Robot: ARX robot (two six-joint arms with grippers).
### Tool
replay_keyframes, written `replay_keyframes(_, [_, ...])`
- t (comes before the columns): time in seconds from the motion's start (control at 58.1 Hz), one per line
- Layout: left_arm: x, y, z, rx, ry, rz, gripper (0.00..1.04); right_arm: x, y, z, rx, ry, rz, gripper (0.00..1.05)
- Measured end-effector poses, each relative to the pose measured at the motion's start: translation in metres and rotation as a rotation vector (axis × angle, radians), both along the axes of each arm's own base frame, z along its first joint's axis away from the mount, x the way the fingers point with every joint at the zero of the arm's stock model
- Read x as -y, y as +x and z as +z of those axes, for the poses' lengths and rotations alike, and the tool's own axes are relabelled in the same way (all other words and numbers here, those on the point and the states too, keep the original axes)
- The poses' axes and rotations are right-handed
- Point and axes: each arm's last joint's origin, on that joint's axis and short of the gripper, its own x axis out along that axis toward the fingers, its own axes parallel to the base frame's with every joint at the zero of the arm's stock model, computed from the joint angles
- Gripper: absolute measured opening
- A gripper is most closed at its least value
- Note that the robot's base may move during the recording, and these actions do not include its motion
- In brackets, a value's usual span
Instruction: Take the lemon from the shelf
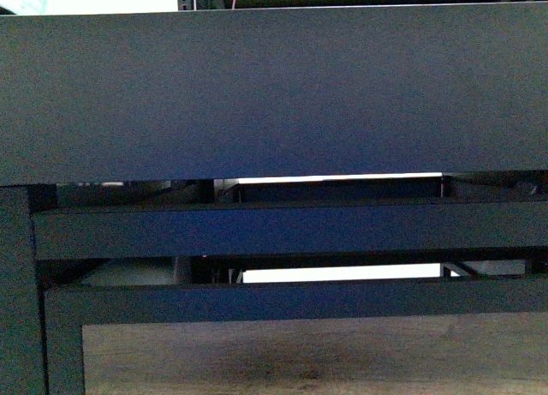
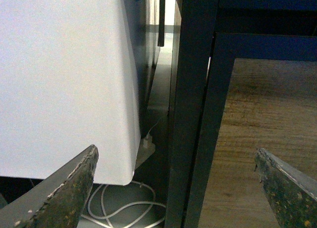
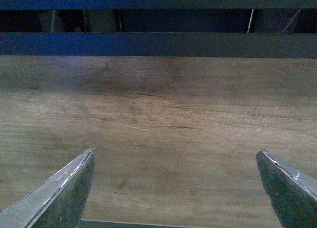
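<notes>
I saw the lemon in none of the three views, so I could not tell where it sat. The shelf point(image 1: 274, 95) filled the front view at close range. A broad black band ran across the upper half of the frame, with a thinner black rail point(image 1: 282, 230) across the middle and another just below it. Bright slits of light showed between these bands, right of centre. A black upright point(image 1: 17, 292) ran down the lower left edge. The wood-grain panel point(image 1: 308, 352) took the bottom of the frame, bordered by black metal.

In the right wrist view the right gripper point(image 3: 176, 152) faced the panel squarely. Its two worn fingers point(image 3: 59, 193) were spread wide apart, with only wood grain showing between them. Dark rails of the shelf ran along the panel's far edge.

In the left wrist view the left gripper point(image 2: 176, 153) was spread just as wide and held nothing, its fingers point(image 2: 64, 198) scuffed and grimy. Between them stood a thick black upright, with the panel on one side and a plain white surface point(image 2: 64, 79) on the other. A white cable point(image 2: 124, 208) lay in loops close to the upright, beside the white surface's rounded corner.
</notes>
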Motion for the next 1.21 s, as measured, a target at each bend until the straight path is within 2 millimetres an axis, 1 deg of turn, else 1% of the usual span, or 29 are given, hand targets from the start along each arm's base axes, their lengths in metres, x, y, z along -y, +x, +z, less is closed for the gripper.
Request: replay_keyframes(1.205, [0.0000, 0.0000, 0.0001, 0.001, 0.000, 0.000, 0.97, 0.0001, 0.0000, 0.0000, 0.000, 0.000, -0.003, 0.97])
